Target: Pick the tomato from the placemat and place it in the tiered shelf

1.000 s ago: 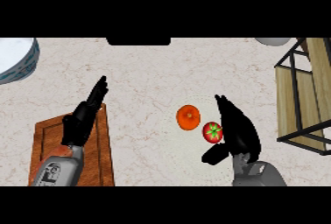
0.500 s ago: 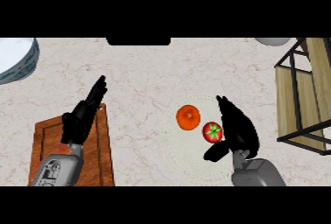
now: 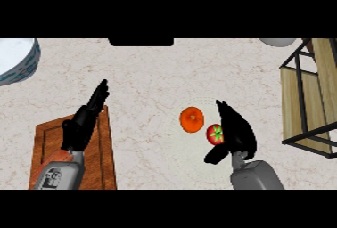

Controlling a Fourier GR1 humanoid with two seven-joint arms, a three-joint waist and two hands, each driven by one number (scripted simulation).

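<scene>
A red tomato with a green top lies on a pale round placemat that barely stands out from the counter. My right hand is right beside it on its right, fingers straight and pointing away from me. The thumb sticks out below the tomato, and the palm hides the tomato's right edge. An orange lies just up and left of the tomato. The tiered shelf, wooden boards in a black frame, stands at the right edge. My left hand rests open at the left, holding nothing.
A wooden cutting board lies under my left forearm. A white bowl with a blue pattern sits at the top left. A black object and a white dish show at the far edge.
My right forearm has shifted slightly to the left, with the hand staying at the tomato. The left arm, tomato and orange have not moved.
</scene>
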